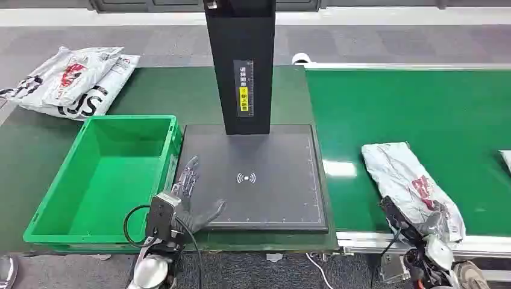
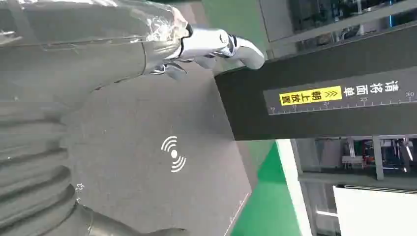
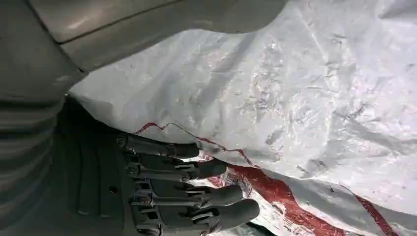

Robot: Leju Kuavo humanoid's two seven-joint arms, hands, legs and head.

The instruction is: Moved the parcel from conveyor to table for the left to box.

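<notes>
Right wrist view: the dark fingers (image 3: 196, 196) of the right robot hand (image 3: 162, 191) are seen pressed up against the crinkled white parcel (image 3: 295, 113) with red print, the thumb side lying over the film above them; whether the bag is pinched between the two, and how firmly, cannot be told. In the head view the parcel (image 1: 410, 183) lies on the green conveyor (image 1: 434, 108), near its front edge, with the right robot hand (image 1: 431, 226) at its nearest corner. The left robot hand (image 1: 191, 201) is held over the left edge of the dark scanning pad (image 1: 271, 192) on the worktop (image 1: 150, 90), its fingers spread and nothing in them; the green crate (image 1: 54, 211) stands just beside it.

The step in hand is judged to be the securing of the parcel before it is carried across. A full bite should be taken, since with only a corner of slack film caught the contents could slide or swing. The bag should be lifted clear of the belt edge rather than dragged, kept low, and laid flat on the pad short of the black post (image 1: 241, 60), within reach of the waiting left robot hand.
</notes>
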